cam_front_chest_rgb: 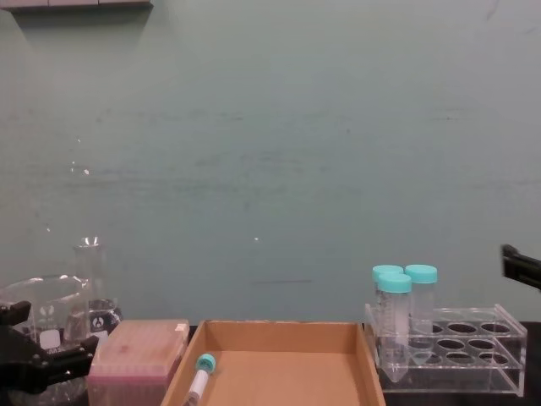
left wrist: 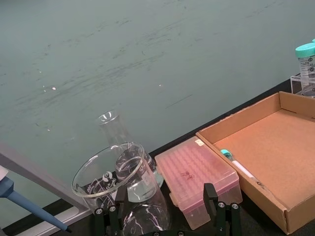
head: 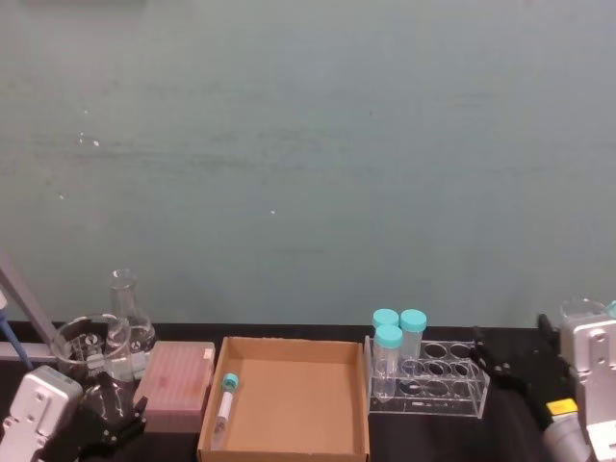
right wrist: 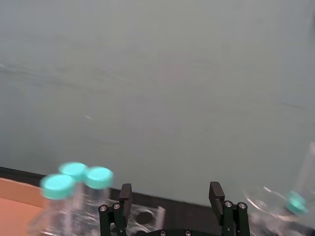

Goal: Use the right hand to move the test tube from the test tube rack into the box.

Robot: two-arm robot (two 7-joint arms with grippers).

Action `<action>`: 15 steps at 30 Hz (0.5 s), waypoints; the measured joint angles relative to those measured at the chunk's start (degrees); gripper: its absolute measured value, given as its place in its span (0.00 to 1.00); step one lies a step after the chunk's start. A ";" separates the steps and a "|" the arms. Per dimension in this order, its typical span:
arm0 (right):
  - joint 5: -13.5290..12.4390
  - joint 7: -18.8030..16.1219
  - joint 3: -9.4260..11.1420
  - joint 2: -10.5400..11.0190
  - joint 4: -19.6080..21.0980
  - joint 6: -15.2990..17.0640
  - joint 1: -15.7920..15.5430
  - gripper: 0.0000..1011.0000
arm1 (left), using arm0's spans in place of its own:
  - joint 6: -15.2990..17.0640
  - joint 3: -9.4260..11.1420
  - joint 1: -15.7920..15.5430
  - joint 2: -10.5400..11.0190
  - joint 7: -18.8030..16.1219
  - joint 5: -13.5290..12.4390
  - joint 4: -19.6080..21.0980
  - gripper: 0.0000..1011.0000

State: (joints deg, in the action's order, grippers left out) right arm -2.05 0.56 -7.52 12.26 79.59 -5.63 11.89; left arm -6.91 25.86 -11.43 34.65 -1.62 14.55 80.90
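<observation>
The slim test tube [head: 226,398] with its small teal cap lies flat in the brown cardboard box [head: 298,409], along the box's left wall; it also shows in the left wrist view [left wrist: 237,165] and the chest view [cam_front_chest_rgb: 200,377]. The clear test tube rack [head: 452,387] stands just right of the box. My right gripper [head: 510,354] hovers to the right of the rack, open and holding nothing, its fingers [right wrist: 125,195] spread wide. My left gripper [head: 114,412] rests low at the front left, open and empty.
Three wider teal-capped tubes [head: 390,354] stand at the rack's left end. A translucent pink box [head: 176,381] sits left of the cardboard box, with a glass beaker [head: 85,348] and a flask [head: 128,322] to its left. More glassware [head: 580,313] stands at the far right.
</observation>
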 joint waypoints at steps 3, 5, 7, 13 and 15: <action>0.86 1.86 1.31 -0.46 0.20 2.07 -0.46 0.99 | 0.00 0.00 0.00 0.00 0.00 0.00 0.00 0.99; 1.20 2.41 1.83 -0.66 0.25 3.34 -0.60 0.99 | 0.00 0.00 0.00 0.00 0.00 0.00 0.00 0.99; 1.89 2.98 2.26 -0.79 0.35 5.13 -0.70 0.99 | 0.00 0.00 0.00 0.00 0.00 0.00 0.00 0.99; 2.77 3.12 2.68 -0.95 0.60 8.17 -0.77 0.99 | 0.00 0.00 0.00 0.00 0.00 0.00 0.00 0.99; 2.77 3.13 2.67 -0.94 0.60 8.08 -0.78 0.99 | 0.00 0.00 0.00 0.00 0.00 0.00 0.00 0.99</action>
State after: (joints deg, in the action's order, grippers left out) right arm 0.72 3.69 -4.85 11.32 80.19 2.45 11.10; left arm -6.91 25.86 -11.43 34.65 -1.62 14.55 80.90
